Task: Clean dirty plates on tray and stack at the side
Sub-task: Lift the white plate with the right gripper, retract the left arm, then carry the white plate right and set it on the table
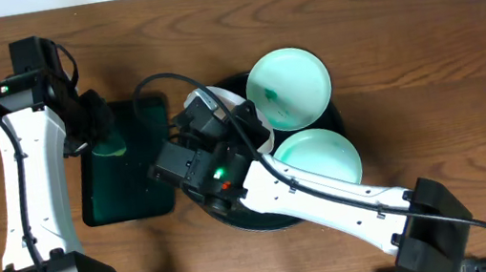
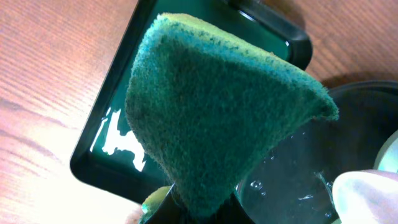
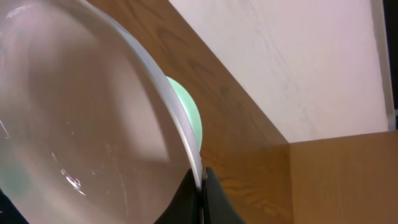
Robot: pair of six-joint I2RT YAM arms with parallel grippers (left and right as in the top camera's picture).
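My right gripper (image 1: 234, 129) is shut on the rim of the white plate (image 1: 257, 122) and holds it tilted over the round black tray (image 1: 248, 224). In the right wrist view the plate (image 3: 81, 112) fills the left side, wet, with its rim pinched between the fingers (image 3: 202, 182). One mint-green plate (image 1: 289, 86) leans at the tray's far edge, with a small smear near its left side. The other mint-green plate (image 1: 321, 156) lies flat on the tray. My left gripper (image 1: 106, 135) is shut on a green sponge (image 2: 217, 112) above the rectangular dark tray (image 1: 127, 197).
The rectangular tray (image 2: 102, 149) holds water and sits just left of the round tray (image 2: 367, 112). Wooden table all around; a pale wall lies beyond its far edge (image 3: 298, 62). The right arm crosses the front of the round tray.
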